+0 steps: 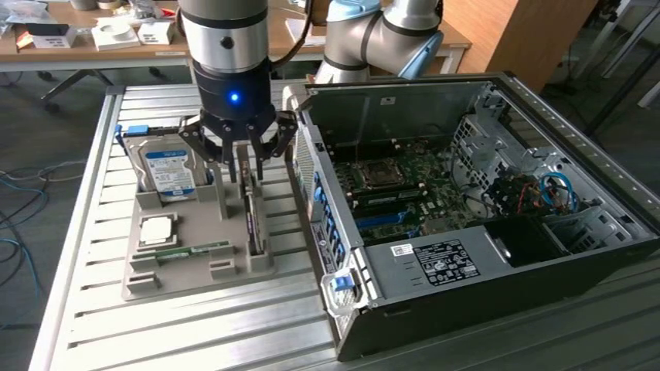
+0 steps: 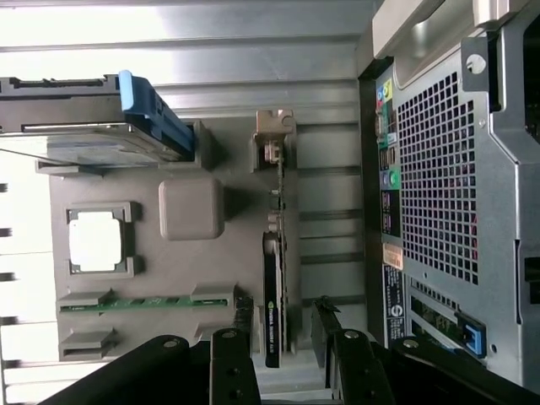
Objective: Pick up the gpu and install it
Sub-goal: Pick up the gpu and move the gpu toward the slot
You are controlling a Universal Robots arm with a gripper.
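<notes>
The gpu (image 1: 253,220) is a thin black card standing on edge in a slot of the grey holder (image 1: 196,270), beside the computer case. My gripper (image 1: 239,171) hangs open just above the card's nearer half. In the wrist view the gpu (image 2: 272,295) runs between my two black fingers (image 2: 242,319), which stand apart on either side of it without touching it. The open computer case (image 1: 577,255) shows its motherboard (image 1: 397,193) on the exterior view's right.
The grey holder (image 2: 190,270) also carries a blue-labelled hard drive (image 1: 168,171), a square silver chip (image 1: 157,229) and a green memory stick (image 1: 185,251). The case's rear panel (image 2: 439,186) stands close to the gpu. Everything rests on a slatted metal table (image 1: 206,332).
</notes>
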